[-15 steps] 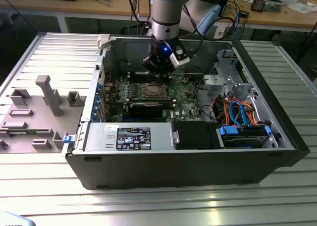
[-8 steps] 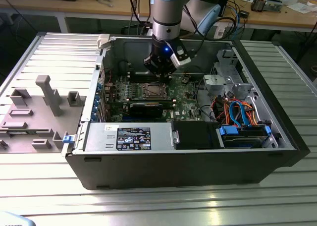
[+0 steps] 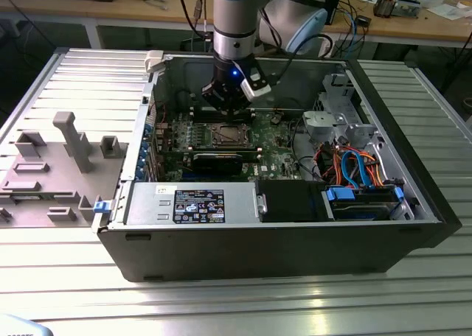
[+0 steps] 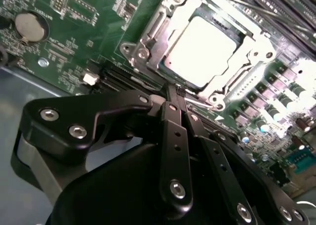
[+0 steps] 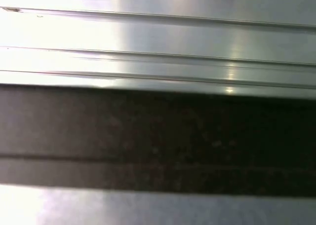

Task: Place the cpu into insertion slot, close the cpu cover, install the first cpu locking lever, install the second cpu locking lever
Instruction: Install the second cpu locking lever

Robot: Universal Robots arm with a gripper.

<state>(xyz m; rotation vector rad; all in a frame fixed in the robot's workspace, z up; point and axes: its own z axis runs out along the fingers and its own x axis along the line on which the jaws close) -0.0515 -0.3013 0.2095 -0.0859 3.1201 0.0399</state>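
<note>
While the arm hangs low inside the open computer case, its gripper sits just beside the socket, fingertips pressed together with nothing clamped between them. In the second wrist view the cpu already lies flat in the insertion slot, bright metal top showing through the window of the cpu cover, which looks folded down around it. From the exterior view the gripper hovers over the far edge of the socket on the green motherboard.

A thin wire lever runs along the socket's near edge right at the closed fingers (contact itself is hard to confirm). Judged from this, the step in hand is one of the locking levers; placing the chip and closing the cover look done.

To do it well: keep the fingers clenched as a single pushing tip, bear on the lever and not on the cover or the chip, push down and then sideways so the wire goes under its hook. Slow, steady force, since a slip would land on the board components nearby.

The first wrist view shows ribbed metal counter and a dark band of the case wall.
</note>
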